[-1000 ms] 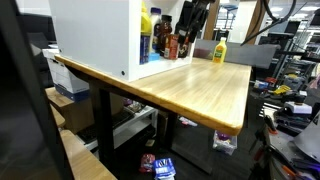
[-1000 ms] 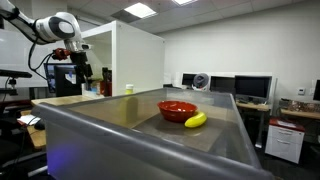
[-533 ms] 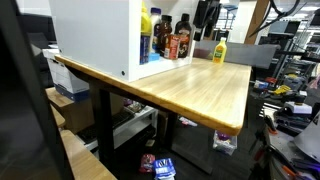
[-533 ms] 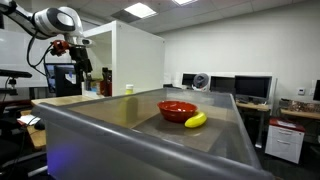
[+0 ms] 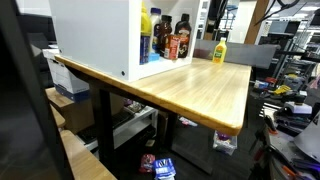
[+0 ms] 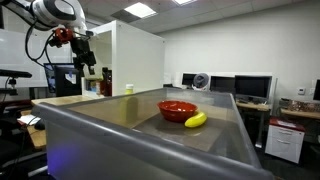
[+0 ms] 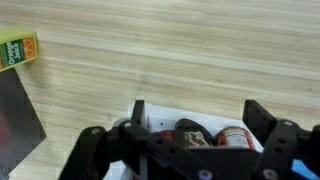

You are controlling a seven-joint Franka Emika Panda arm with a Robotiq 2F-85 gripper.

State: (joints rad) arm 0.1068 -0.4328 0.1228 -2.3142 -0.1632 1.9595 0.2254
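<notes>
My gripper (image 7: 200, 115) stands open with nothing between its fingers. In the wrist view it hangs over the edge of a white shelf box (image 7: 160, 118), above a dark bottle (image 7: 190, 131) and a red can (image 7: 236, 136). In both exterior views the gripper (image 5: 213, 22) (image 6: 86, 52) is raised above the table, near the open side of the white box (image 5: 95, 35). That side holds a blue bottle (image 5: 146, 36), a yellow bottle (image 5: 158, 24), a dark bottle (image 5: 183, 25) and a can (image 5: 181, 46).
A yellow squeeze bottle (image 5: 219, 50) stands on the wooden table (image 5: 195, 88) beside the box. A red bowl (image 6: 177, 108) and a banana (image 6: 195, 120) sit in a grey bin (image 6: 120, 130).
The gripper has lifted up and away from the bottles at the box's open side, and its jaws have spread wider.
</notes>
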